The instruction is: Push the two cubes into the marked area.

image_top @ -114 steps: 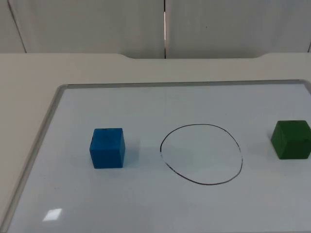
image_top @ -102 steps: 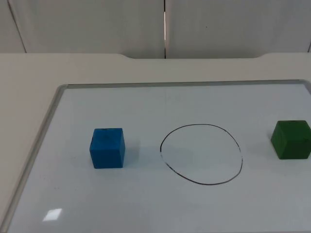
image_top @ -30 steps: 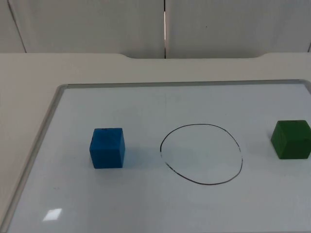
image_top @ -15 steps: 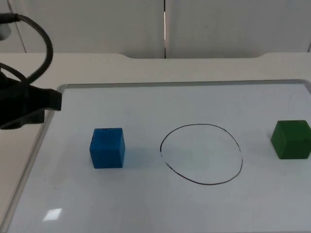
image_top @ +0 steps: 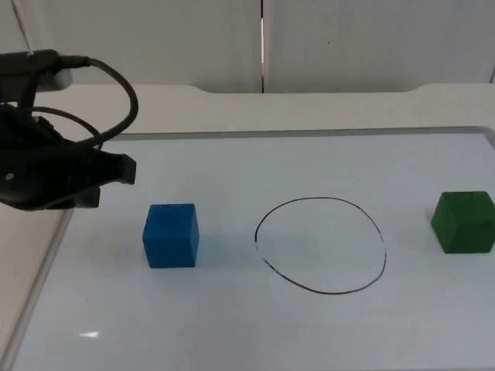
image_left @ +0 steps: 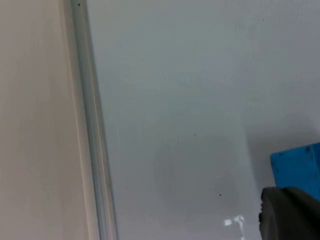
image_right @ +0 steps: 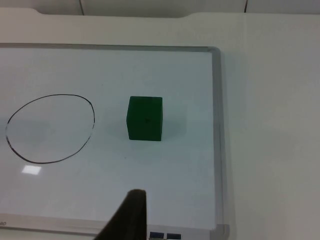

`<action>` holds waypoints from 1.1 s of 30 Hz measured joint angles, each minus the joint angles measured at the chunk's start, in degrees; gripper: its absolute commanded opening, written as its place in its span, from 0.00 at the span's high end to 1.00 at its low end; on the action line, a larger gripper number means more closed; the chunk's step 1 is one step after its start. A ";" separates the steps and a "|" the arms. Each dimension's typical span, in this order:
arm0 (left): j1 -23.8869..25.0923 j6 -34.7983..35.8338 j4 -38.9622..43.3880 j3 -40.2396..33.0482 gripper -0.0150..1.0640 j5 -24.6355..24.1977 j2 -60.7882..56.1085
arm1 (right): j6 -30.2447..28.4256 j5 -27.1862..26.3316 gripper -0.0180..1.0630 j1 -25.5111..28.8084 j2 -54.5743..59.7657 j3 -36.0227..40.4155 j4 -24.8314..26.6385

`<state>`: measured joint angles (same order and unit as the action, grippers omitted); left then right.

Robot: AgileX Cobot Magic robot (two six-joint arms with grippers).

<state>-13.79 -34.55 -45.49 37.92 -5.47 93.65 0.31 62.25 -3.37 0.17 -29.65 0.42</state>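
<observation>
I am working over a whiteboard (image_top: 232,332) lying flat on the table, with a hand-drawn black ring (image_top: 321,245) near its middle; I use that ring as my reference for everything else.

The blue cube (image_top: 171,235) sits on the board to the left of the ring, apart from it, with bare board between. The green cube (image_top: 463,222) sits to the right of the ring, about as far off, near the board's right edge. Neither cube touches the line, so I judge that both pushes are yet to be done.

My left gripper (image_top: 108,176) is above the board on the far side of the blue cube from the ring, close to the cube but not touching it. That places it behind the cube, which I judge is the side to push from, so that a sweep toward the ring would carry the cube in. Its jaws are closed. In the left wrist view the cube's blue corner (image_left: 300,165) sits just beside a black fingertip.

My right arm waits, its wrist camera looking at the green cube (image_right: 145,118) with the ring (image_right: 50,128) to its left. Its gripper's jaw state I cannot tell.
</observation>
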 measured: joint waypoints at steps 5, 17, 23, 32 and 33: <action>0.00 0.00 -0.10 1.27 0.99 0.26 4.34 | 0.00 0.00 0.01 0.00 0.00 0.00 0.00; -1.52 0.00 -0.10 4.53 0.99 0.75 10.74 | 0.00 0.00 0.01 0.00 0.00 0.00 0.00; -4.17 0.00 -0.10 4.53 0.99 2.14 12.72 | 0.00 0.00 0.01 0.00 0.00 0.00 0.00; -4.62 0.00 -0.10 4.53 0.99 3.76 13.31 | 0.00 0.00 0.01 0.00 0.00 0.00 0.00; -4.62 0.00 -0.10 4.53 0.99 3.80 13.31 | 0.00 0.00 0.01 0.00 0.00 0.00 0.00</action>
<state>-18.41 -34.55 -45.59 42.44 -1.67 106.96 0.31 62.25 -3.37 0.17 -29.65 0.42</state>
